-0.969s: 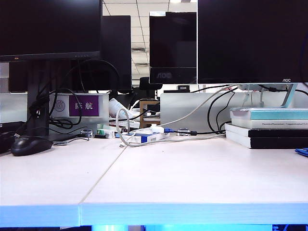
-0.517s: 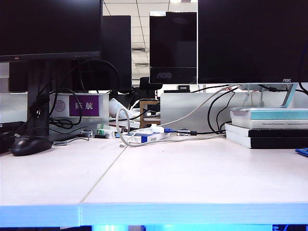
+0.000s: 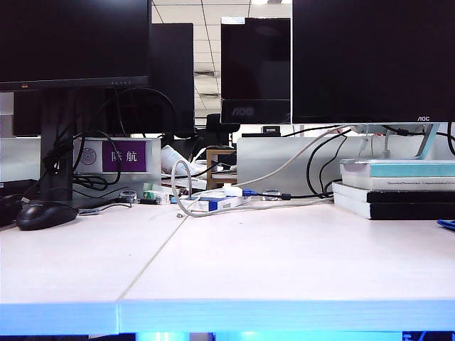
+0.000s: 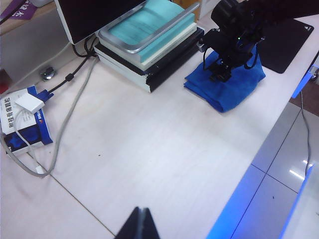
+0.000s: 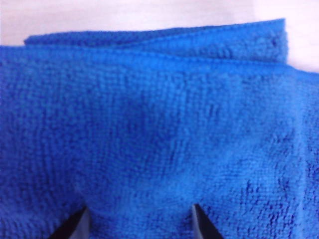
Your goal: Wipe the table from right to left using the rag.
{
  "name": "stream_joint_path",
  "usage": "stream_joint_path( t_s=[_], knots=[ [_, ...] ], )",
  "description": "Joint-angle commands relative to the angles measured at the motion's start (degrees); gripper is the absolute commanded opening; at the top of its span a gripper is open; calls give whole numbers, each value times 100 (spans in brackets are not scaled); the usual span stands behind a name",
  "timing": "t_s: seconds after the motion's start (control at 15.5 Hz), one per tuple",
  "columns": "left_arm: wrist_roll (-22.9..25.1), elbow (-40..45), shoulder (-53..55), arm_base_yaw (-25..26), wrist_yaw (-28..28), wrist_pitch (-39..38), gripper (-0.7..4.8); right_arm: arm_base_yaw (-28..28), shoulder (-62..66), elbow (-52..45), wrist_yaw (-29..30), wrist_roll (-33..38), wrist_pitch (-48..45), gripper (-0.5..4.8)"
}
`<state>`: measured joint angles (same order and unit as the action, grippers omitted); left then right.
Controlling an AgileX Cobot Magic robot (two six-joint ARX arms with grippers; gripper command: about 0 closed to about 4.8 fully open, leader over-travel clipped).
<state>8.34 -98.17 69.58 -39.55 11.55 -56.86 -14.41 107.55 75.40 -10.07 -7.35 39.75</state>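
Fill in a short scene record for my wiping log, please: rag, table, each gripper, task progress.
rag: bright blue fuzzy cloth, folded, lying flat at the table's right end beside the stacked books
table: pale wood-grain desk top, two panels
right gripper: down on the rag, jaws apart, fingertips pressing into the cloth
left gripper: shut, above bare table
progress: wipe not yet started

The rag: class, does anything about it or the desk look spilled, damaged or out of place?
Nothing stands out. The rag lies folded on the table under the open right gripper; the left gripper is shut.
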Motion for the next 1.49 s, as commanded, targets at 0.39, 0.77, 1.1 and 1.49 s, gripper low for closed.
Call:
stream_joint_path(
  t_s=[0.39, 0.77, 1.1, 1.49],
  knots=[
    [26, -33, -17, -7, 26, 31, -5, -17, 144, -46, -55, -42, 238, 102],
    [28, -33, -17, -7, 28, 31, -5, -17, 144, -46, -50, -903, 638, -6],
    [26, -33, -17, -7, 175, 26, -5, -17, 144, -46, -50, -892, 997, -6],
    [26, -33, -17, -7, 175, 22, -5, 26, 144, -46, 11, -310, 1106, -6]
  ],
)
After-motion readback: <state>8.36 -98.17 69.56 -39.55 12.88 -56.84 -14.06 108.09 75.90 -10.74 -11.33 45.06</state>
